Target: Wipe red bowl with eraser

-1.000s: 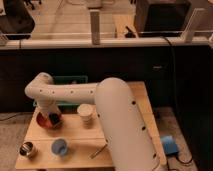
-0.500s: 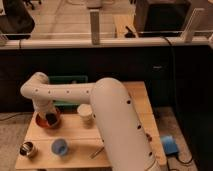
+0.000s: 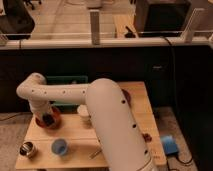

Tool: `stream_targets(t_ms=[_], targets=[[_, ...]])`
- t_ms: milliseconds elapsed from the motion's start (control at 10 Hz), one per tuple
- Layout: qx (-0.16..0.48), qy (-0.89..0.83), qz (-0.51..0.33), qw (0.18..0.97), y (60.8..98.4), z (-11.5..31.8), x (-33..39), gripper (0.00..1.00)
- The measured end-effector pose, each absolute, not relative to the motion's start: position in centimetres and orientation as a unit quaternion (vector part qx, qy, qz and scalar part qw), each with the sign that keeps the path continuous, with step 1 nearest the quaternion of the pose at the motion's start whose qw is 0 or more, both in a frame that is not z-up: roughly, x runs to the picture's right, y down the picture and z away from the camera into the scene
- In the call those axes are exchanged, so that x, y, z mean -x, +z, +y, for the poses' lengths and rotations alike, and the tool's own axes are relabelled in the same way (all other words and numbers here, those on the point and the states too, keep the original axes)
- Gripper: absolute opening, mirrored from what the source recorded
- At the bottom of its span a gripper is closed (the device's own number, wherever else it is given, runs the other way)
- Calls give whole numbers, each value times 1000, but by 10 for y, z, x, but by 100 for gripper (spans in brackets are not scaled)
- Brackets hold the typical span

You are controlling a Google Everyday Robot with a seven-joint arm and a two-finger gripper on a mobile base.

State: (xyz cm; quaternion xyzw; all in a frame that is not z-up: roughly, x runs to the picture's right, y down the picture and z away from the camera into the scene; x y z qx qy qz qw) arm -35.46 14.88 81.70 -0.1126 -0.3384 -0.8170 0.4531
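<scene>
Gripper parked right over the red bowl on the left side of the counter

The white arm (image 3: 100, 115) reaches across from the lower right, bends at an elbow on the far left and drops down so the gripper (image 3: 47, 119) sits inside or just above the red bowl (image 3: 56, 118). The bowl is near the left edge of the wooden counter (image 3: 80, 137), directly under the gripper, with only its rim peeking out around it. There's a dark blob at the gripper tip that might be the eraser, but honestly I can't tell, and can't tell whether the gripper is apart or clamped either. Also on the counter: a light-blue cup (image 3: 59, 147) in front of the bowl, a small dark bowl (image 3: 28, 149) at the front left corner, and a white cup (image 3: 82, 111) just right of the red bowl.
</scene>
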Motion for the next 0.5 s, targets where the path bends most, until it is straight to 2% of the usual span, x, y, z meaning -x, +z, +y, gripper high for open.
stream_targets(t_ms=[500], targets=[[121, -817, -364, 431, 804, 176, 360, 0]])
